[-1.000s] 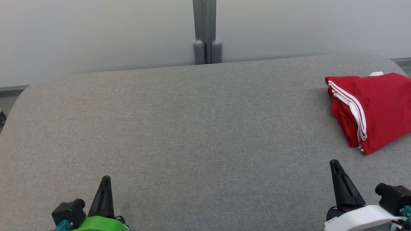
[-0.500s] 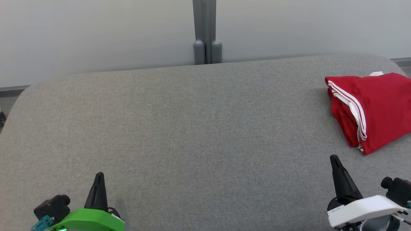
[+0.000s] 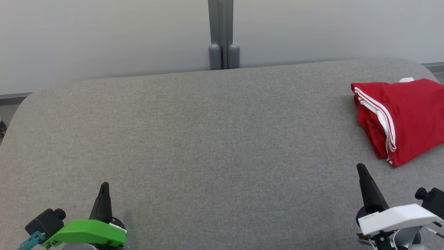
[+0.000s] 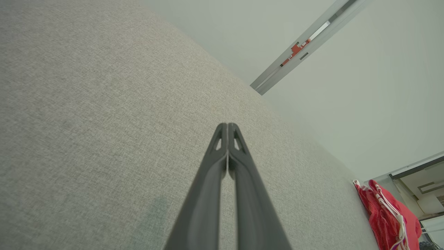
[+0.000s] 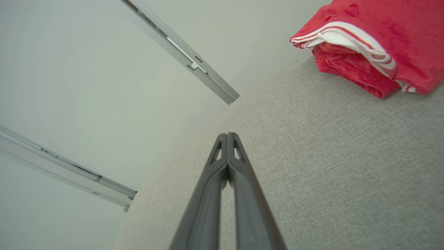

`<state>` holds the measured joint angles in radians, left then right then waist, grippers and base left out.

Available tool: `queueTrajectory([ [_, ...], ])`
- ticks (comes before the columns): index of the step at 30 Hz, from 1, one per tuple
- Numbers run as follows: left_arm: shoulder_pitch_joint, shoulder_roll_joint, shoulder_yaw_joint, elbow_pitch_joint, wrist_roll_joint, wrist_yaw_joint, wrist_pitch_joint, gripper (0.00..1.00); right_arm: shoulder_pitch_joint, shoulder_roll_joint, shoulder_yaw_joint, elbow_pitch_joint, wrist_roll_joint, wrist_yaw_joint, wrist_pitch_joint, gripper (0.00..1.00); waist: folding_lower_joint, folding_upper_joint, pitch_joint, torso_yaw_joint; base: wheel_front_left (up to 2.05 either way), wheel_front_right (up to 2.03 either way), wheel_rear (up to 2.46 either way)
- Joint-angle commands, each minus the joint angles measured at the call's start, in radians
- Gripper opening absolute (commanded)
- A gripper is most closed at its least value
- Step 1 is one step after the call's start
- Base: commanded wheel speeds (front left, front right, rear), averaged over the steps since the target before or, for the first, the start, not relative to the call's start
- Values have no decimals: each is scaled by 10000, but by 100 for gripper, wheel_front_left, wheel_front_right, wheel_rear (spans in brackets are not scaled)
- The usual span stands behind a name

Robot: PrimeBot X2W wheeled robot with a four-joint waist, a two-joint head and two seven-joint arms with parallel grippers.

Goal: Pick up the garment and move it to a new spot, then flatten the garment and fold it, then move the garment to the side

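The garment [image 3: 406, 118] is red with white stripes, folded into a thick bundle at the right edge of the grey table [image 3: 208, 139]. It also appears as the garment [image 5: 378, 45] in the right wrist view and the garment [image 4: 388, 215] at the lower right of the left wrist view. My right gripper [image 3: 361, 167] sits shut near the front right, a short way in front of the bundle and apart from it. My left gripper [image 3: 104, 185] is shut at the front left, far from the garment. In both wrist views the fingertips [image 4: 228, 125] [image 5: 228, 134] meet with nothing between them.
A pale wall with a grey vertical post [image 3: 223, 34] stands behind the table's far edge. The table's rounded corners fall away at the far left and far right. A wide stretch of bare grey cloth lies between the two grippers.
Both arms have moved slightly forward, away from the front edge; the left gripper shifted slightly left. Both stayed shut. The garment has not moved.
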<state>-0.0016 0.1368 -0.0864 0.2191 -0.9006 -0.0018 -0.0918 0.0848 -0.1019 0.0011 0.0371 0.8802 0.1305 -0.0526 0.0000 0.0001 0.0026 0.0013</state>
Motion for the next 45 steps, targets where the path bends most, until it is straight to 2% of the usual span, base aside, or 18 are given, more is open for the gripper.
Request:
queueTrajectory([
  [1,-328,-3,141,-91,-316,-92,63,0,-296,-75,-12,-28,349,6,66,0,0,-1,-1,0,0,0,0],
  [21,-599,-243,708,-22,-2449,-440,661,0,-846,-178,-1,615,2825,6,268,0,0,-1,-7,-3,0,0,0],
  [45,-863,-490,1257,54,-4529,-766,1249,0,-1377,-259,-3,1251,5223,6,490,0,0,-1,-15,-7,0,0,0],
])
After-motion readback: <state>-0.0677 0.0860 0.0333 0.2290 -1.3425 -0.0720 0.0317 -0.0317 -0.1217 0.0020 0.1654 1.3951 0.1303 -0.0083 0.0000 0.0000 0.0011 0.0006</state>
